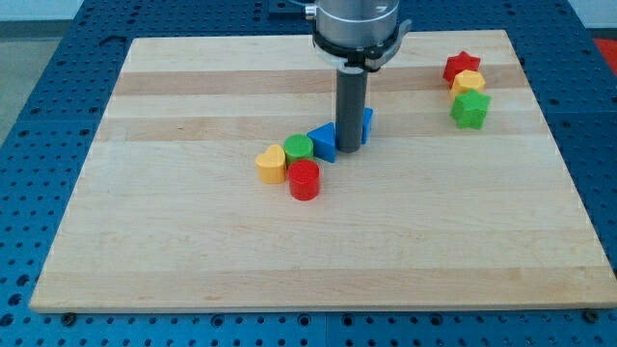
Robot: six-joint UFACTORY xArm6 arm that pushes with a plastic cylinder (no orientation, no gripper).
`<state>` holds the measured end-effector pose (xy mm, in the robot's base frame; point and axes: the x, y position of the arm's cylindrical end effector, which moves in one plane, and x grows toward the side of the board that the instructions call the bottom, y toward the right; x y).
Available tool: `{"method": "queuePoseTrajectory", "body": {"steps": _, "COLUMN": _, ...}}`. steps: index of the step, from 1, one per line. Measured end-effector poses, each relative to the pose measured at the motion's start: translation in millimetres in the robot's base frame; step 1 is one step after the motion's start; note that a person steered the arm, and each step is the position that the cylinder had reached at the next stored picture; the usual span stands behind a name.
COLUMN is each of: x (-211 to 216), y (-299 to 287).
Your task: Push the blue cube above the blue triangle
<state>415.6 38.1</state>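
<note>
- Near the middle of the wooden board (193, 251), your blue cube (367, 122) sits mostly hidden behind the dark rod (349, 106); only a sliver of it shows at the rod's right edge.
- The tip (348, 149) stands on the board just left of and below that sliver, wedged between the cube and the blue triangle (324, 142), touching or all but touching both.
- You have no hand to spread or pinch here: the arm ends in a plain straight rod, upright, hanging from a grey collar (355, 29) at the view's top.
- The blue triangle lies just to the view's left of the tip, slightly lower than the cube, its point turned left.
- To the triangle's left, the green cylinder (298, 147) presses against it.
- Further left and a little lower, the yellow block (272, 164), rounded and heart-like, sits against the green cylinder.
- Below the green cylinder, the red cylinder (304, 179) stands upright, just beside the yellow block.
- Well apart, at the view's upper right, you see a column of three: a red star (461, 66) on top, a yellow block (469, 82) of unclear shape in the middle, a green star (470, 109) at the bottom, each touching the next.
- Around the board runs a blue perforated table (58, 96).
</note>
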Motion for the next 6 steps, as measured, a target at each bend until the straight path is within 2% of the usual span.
{"method": "queuePoseTrajectory", "body": {"steps": 2, "x": -3, "y": 87}}
{"method": "queuePoseTrajectory", "body": {"steps": 3, "x": -19, "y": 84}}
{"method": "queuePoseTrajectory", "body": {"steps": 5, "x": -21, "y": -4}}
{"method": "queuePoseTrajectory", "body": {"steps": 6, "x": -26, "y": -20}}
